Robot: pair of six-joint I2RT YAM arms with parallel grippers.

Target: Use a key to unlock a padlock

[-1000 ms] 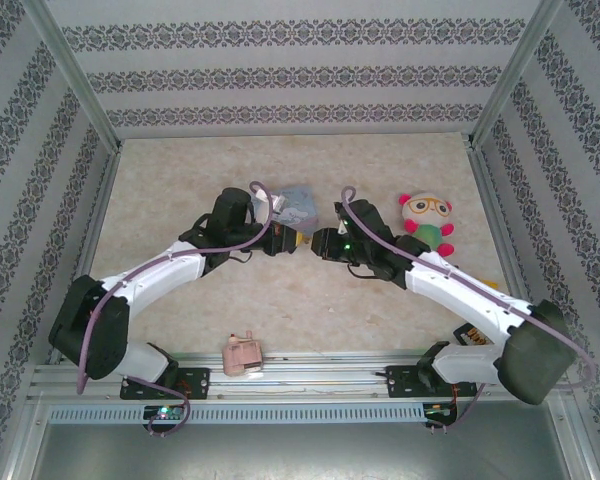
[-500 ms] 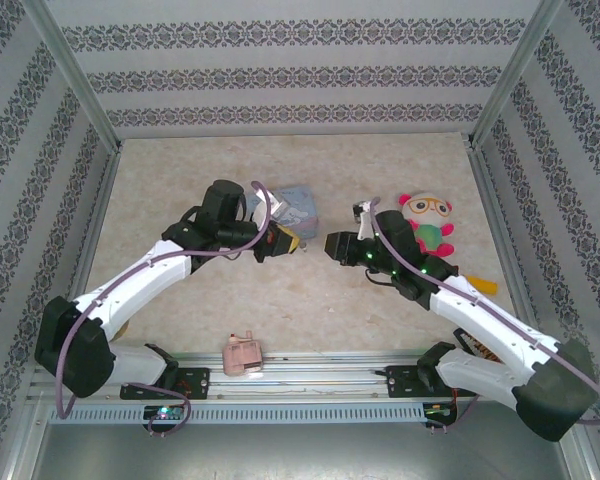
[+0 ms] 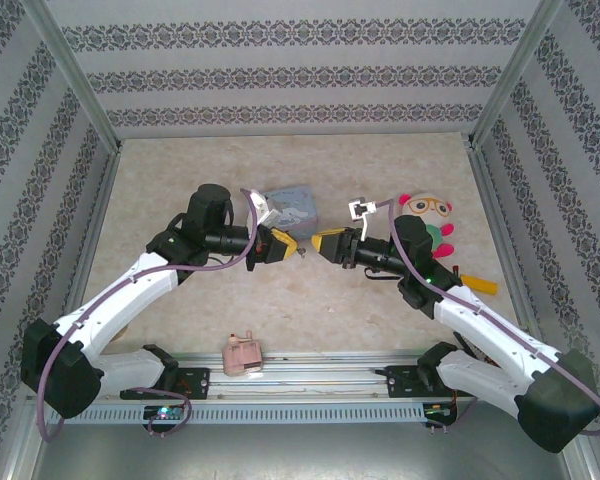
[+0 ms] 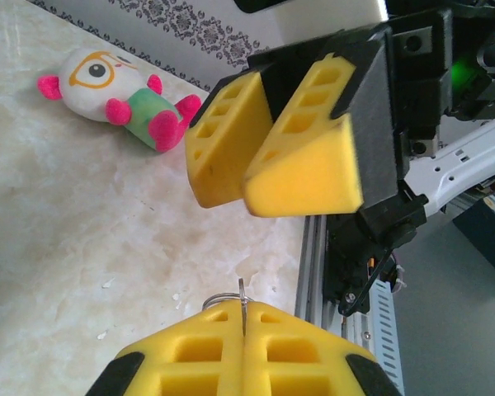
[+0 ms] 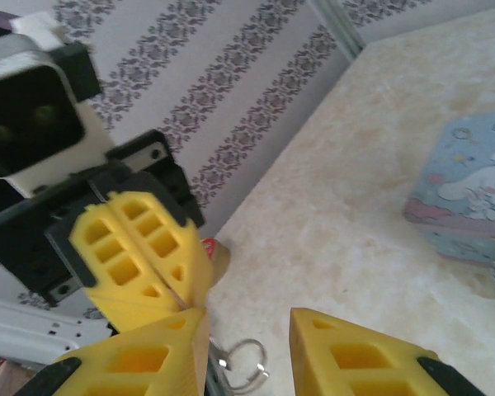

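My left gripper (image 3: 283, 246) hovers over the middle of the table, shut on the key (image 4: 242, 290). The key is a thin grey sliver poking out between the yellow pads, with a wire ring beside it. My right gripper (image 3: 325, 243) faces it tip to tip, a small gap apart, and its jaws are open (image 5: 247, 315). The key's wire ring (image 5: 246, 341) shows low between the right fingers. The left wrist view shows the right gripper's fingers (image 4: 305, 173) just above the key.
A blue cartoon tin (image 3: 288, 205) lies just behind the two grippers. A plush toy (image 3: 427, 222) lies to the right, with a yellow-and-orange stick (image 3: 477, 285) near it. A pink plastic toy (image 3: 244, 353) sits at the near edge by the metal rail (image 3: 310, 375).
The grippers drew apart from their meeting point and now face each other again. The left arm rose. The right wrist rolled over and its jaws widened slightly.
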